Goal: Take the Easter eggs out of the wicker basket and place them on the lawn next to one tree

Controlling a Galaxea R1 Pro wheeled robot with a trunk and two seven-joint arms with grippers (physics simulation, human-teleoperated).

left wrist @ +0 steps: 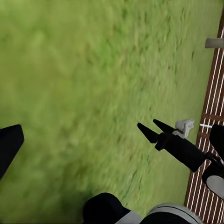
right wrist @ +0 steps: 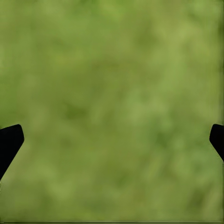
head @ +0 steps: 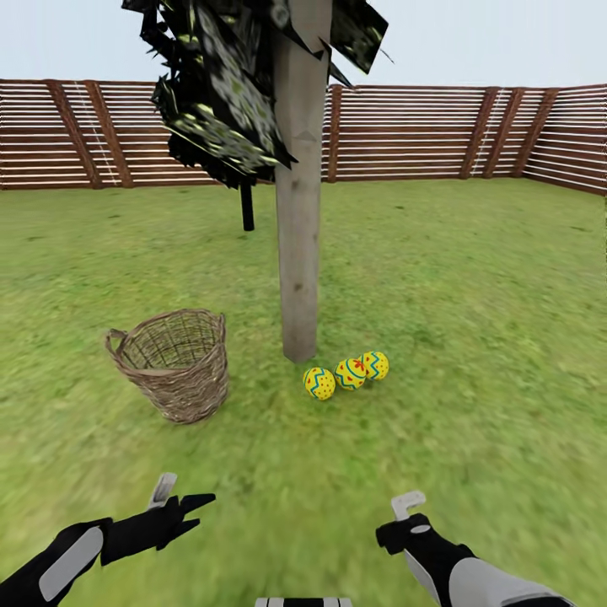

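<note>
- Reaching low over the near grass, the left gripper [head: 187, 506] is holding nothing; its two dark fingers are standing apart in a fork, which the left wrist view is also showing [left wrist: 151, 130].
- Sitting on the lawn [head: 472, 287] further out and to the left, the wicker basket [head: 174, 362] is tilting slightly; what can be seen of its inside is looking empty, though the near wall is hiding its floor.
- Rising just right of the basket, the tree [head: 299, 219] with the pale thick trunk is standing in the middle of the garden, with the slatted fence [head: 421, 131] running behind it.
- Lying in a row at the right foot of that trunk, the three Easter eggs [head: 348, 373] are touching one another, well apart from the basket.
- Hanging over the near grass on the right, the right gripper [head: 403, 516] is empty; its wrist view is showing a dark fingertip [right wrist: 9, 144] at each edge, so the fingers are spread wide.
- Judging by this, the placing step is still looking undone; the next move is calling for picking up an egg to put in the basket.
- Showing no brand, label or readable writing anywhere.
</note>
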